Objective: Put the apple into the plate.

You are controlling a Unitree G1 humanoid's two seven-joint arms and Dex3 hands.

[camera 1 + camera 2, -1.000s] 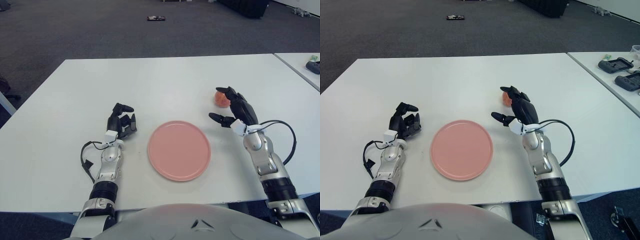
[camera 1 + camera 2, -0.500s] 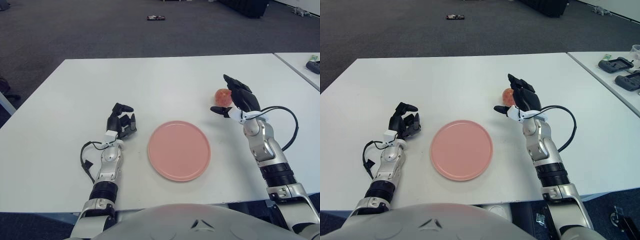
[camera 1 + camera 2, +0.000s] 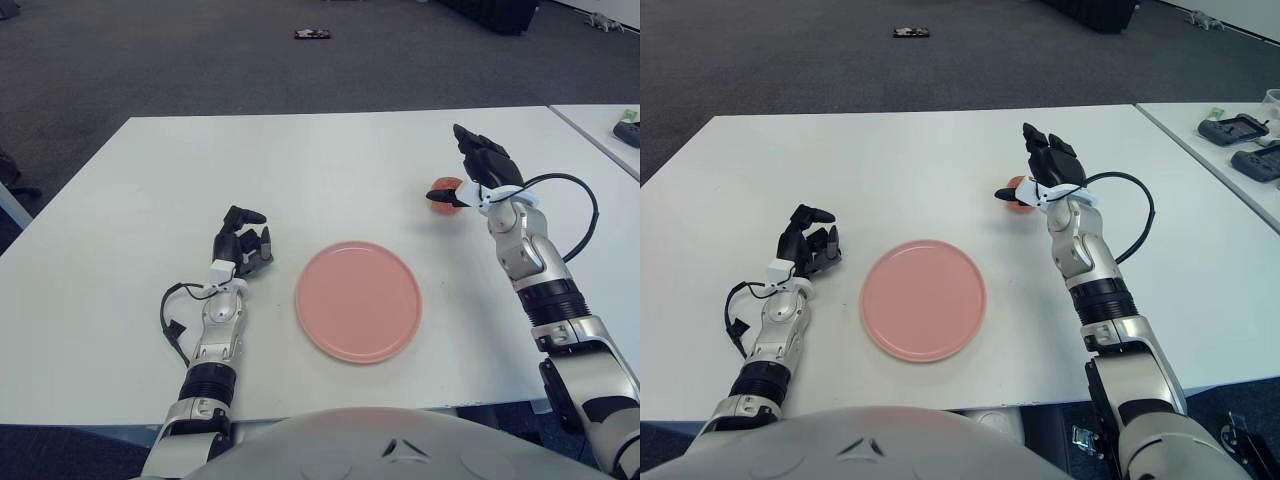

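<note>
A small reddish apple (image 3: pixel 445 187) lies on the white table (image 3: pixel 330 170), to the right of and beyond the pink plate (image 3: pixel 358 300). My right hand (image 3: pixel 452 170) is at the apple, open: the fingers (image 3: pixel 482 155) stick up above and behind it, and the thumb (image 3: pixel 443 198) lies across its near side, hiding part of it. The fingers do not close on the apple. My left hand (image 3: pixel 243 245) rests on the table left of the plate with curled fingers, holding nothing. The plate has nothing on it.
A second table at the right edge carries dark devices (image 3: pixel 1238 130). A black cable (image 3: pixel 575 205) loops from my right wrist. A small dark object (image 3: pixel 312 37) lies on the carpet far behind the table.
My right hand has moved forward from the near side of the apple to right at it, with the fingers raised over it. The apple and the left hand have stayed put.
</note>
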